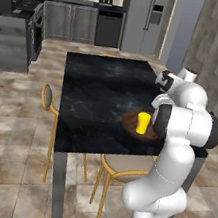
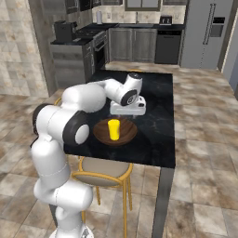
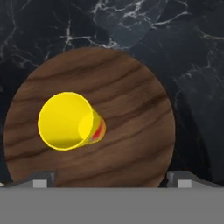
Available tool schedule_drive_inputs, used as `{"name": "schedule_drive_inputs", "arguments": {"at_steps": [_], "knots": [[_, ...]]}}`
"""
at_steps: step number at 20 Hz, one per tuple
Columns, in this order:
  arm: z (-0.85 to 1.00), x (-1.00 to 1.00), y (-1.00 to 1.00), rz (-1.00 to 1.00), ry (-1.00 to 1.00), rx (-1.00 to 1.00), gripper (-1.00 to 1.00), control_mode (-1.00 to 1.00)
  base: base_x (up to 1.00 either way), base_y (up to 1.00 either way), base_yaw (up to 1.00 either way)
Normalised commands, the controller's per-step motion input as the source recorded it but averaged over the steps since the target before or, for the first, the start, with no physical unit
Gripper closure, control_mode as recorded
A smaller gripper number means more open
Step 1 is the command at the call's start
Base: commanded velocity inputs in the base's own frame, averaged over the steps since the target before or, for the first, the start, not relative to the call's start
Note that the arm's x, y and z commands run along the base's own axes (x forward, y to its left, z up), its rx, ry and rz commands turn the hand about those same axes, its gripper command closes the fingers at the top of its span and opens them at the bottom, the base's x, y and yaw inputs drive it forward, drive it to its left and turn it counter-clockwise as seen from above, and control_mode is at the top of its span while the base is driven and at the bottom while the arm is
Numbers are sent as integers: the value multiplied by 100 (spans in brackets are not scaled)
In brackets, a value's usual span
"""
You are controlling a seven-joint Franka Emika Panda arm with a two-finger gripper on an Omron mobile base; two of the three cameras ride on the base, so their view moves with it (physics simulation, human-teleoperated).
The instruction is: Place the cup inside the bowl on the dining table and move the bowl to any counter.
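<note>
One glossy black dining table (image 2: pixel 158 121), tiled floor (image 1: pixel 13 114), grey-cabinet counter (image 1: pixel 74 2) behind

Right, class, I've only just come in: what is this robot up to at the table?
The yellow cup already stands upright inside the wooden bowl, which sits near the edge of the black dining table. The robot's hand is above the bowl, open and holding nothing. So the cup step looks done; the bowl has not yet been carried to a counter, which lies at the far end of the kitchen.
</note>
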Motion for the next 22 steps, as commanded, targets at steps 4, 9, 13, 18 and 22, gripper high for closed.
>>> {"name": "schedule_drive_inputs", "arguments": {"at_steps": [4, 9, 13, 18, 22], "knots": [[23, -23, -28, -11, 0, 0, -100, -100, 0, 0, 0], [10, -14, -20, -13, 0, 0, -100, -100, 0, 0, 0], [0, -6, -19, -16, 0, 0, -100, -100, 0, 0, 0], [-3, -1, -3, -17, 0, 0, -100, -100, 0, 0, 0], [-16, 0, -1, -13, 0, 7, -100, -100, 0, 0, 0]]}}
